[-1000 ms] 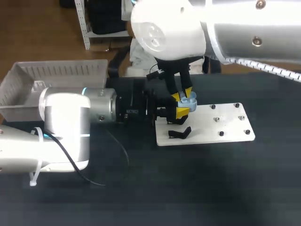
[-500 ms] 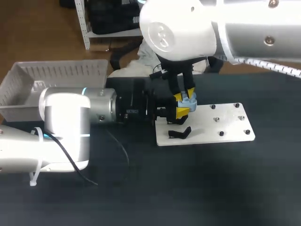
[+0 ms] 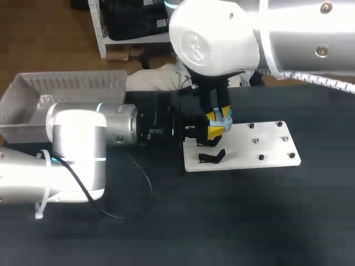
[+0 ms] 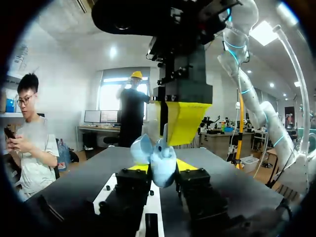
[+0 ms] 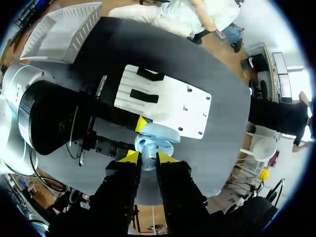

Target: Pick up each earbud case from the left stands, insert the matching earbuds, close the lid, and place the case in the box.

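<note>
- Dark tabletop (image 3: 222, 221) filled the head view, and a white ribbed box (image 3: 66, 86) sat at its far left corner, well apart from the grippers.
- From the left, the left arm (image 3: 77, 144) lay low and level over the table, reaching toward the middle.
- At its end the left gripper (image 4: 161, 167) was closed narrowly on the pale-blue earbud case (image 4: 160, 158), with a yellow tip pressed against each side of the case's lower part.
- That case was held off the table, just over the near-left end of a white board (image 3: 260, 147). In the left wrist view it showed two rounded lobes, and its lid appeared to be swung open.
- Above it, the right arm (image 3: 277, 33) came in from the right, and its right gripper (image 5: 147, 157) pointed straight down at the case.
- Its fingers (image 5: 129, 156) stood close together with a pale-blue earbud pinched between them, while the left gripper held the case.
- On the white board, a black stand (image 3: 212, 157) lay just beside the grippers toward the near edge. The right wrist view showed two such black pieces on the board's left end.
- Farther right, small dark pegs (image 3: 260, 157) dotted the board's right half.
</note>
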Available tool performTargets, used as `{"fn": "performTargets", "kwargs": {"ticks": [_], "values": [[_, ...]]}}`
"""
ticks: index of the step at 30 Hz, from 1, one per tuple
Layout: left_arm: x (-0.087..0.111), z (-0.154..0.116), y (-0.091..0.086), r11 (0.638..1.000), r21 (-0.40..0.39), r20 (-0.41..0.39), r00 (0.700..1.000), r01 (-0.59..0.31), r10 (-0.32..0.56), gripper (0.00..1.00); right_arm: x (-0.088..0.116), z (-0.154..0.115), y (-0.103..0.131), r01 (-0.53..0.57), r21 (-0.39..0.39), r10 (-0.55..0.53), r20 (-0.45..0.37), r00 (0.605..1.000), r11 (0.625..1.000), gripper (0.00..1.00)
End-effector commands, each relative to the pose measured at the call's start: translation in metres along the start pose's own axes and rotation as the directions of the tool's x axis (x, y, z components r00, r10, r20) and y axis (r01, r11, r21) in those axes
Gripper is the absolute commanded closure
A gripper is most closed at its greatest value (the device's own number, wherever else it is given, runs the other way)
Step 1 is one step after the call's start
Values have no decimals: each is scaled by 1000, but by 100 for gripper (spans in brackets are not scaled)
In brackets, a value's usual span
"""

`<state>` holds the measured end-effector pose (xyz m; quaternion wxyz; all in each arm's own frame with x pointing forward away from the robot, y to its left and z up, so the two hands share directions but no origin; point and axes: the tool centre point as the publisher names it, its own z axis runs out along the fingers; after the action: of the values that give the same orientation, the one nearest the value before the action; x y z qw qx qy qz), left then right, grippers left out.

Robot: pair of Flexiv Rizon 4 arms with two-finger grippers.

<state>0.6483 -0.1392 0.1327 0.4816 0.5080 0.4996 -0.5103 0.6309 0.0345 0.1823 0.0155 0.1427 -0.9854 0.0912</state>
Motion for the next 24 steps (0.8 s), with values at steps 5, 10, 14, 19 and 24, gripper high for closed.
{"fn": "performTargets", "kwargs": {"ticks": [5, 10, 14, 19, 24], "values": [[0, 0, 1, 1000, 1, -1, 1000, 1, -1, 100, 0, 0, -2, -18, -7, 18, 16, 1000, 1000, 100], [0, 0, 1, 1000, 1, -1, 1000, 1, -1, 100, -2, 0, -1, -15, -4, 15, 17, 1000, 1000, 100], [0, 0, 1, 1000, 1, -1, 1000, 1, -1, 100, -3, 0, 1, -10, -6, 10, 13, 1000, 1000, 100], [0, 0, 1, 1000, 1, -1, 1000, 1, -1, 100, -4, 1, 1, -9, -8, 9, 7, 1000, 1000, 100], [0, 0, 1, 1000, 1, -1, 1000, 1, -1, 100, -4, 1, 2, -12, -7, 12, 4, 1000, 1000, 100]]}}
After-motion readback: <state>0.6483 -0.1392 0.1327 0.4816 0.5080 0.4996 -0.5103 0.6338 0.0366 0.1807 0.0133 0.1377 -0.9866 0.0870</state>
